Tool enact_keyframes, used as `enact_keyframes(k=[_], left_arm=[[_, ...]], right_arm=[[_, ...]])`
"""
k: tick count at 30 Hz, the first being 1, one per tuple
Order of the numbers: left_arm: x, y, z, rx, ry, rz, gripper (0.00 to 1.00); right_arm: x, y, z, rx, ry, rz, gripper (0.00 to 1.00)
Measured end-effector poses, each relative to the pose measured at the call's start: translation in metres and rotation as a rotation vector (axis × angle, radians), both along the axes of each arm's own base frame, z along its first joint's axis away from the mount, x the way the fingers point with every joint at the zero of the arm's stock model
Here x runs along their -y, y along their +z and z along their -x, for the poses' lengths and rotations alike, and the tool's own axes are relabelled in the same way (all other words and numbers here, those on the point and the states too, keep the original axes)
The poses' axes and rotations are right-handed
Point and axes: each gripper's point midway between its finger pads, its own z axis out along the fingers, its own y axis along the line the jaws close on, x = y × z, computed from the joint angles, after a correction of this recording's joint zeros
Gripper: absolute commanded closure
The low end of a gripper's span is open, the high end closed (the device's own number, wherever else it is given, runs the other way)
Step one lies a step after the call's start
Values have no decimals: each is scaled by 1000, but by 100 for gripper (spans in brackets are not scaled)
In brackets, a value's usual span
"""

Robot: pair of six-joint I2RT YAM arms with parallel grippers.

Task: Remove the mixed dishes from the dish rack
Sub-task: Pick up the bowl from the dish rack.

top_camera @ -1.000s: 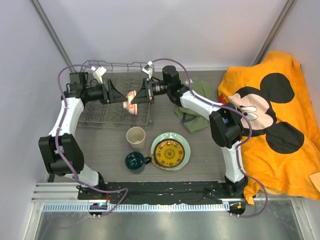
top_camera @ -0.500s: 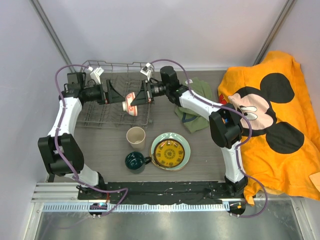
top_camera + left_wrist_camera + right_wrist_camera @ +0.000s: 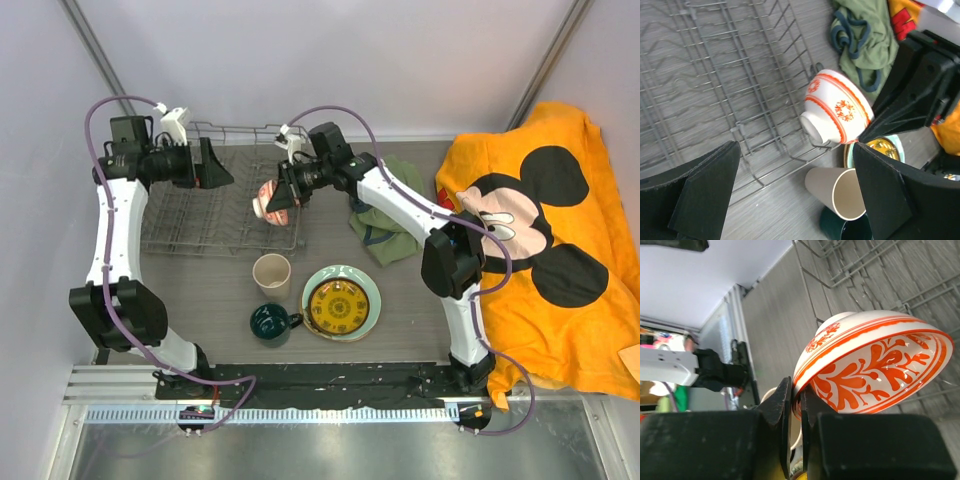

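My right gripper (image 3: 287,188) is shut on the rim of the small red-and-white patterned bowl (image 3: 268,197), holding it tilted in the air above the right end of the grey wire dish rack (image 3: 190,235). The bowl also shows in the left wrist view (image 3: 837,112) and the right wrist view (image 3: 875,367). My left gripper (image 3: 215,167) is open and empty above the rack's far left part, away from the bowl. On the table in front of the rack stand the beige cup (image 3: 271,273), the dark green mug (image 3: 269,322), and the small yellow patterned plate (image 3: 339,305) lying on the pale green plate (image 3: 365,282).
An olive-green cloth garment (image 3: 392,215) lies right of the rack under my right arm. An orange Mickey Mouse cloth (image 3: 545,230) covers the table's right side. The rack itself shows no dishes.
My left gripper has let go of the bowl and pulled back up and to the left. My right gripper has lowered the bowl slightly, still over the rack's right end.
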Motion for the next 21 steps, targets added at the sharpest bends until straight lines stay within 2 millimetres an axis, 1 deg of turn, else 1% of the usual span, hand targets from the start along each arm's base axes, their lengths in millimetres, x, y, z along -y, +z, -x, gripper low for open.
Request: enact_keyframes(k=[2,4,8,16,19,21], left_arm=[[-4,-1,1,-3,11,-28,0],[-7,-5,3,-24,23,-46,0],[-12,-14,7,-70,50,-71,0],[-23,-24,10,-112,88,-128,0],[-26,-20,12,-109,88,-156,0],[-27,-11,16,-100,70,-183,0]], right_arm=[[-1,1,3,54,0,44,99],[-3,2,9,117,7,91,99],[-8,7,28,243,37,183,99],[-17,20,84,519,121,354,99],[-19,19,100,593,154,408,99],[-17,16,102,636,160,449,99]])
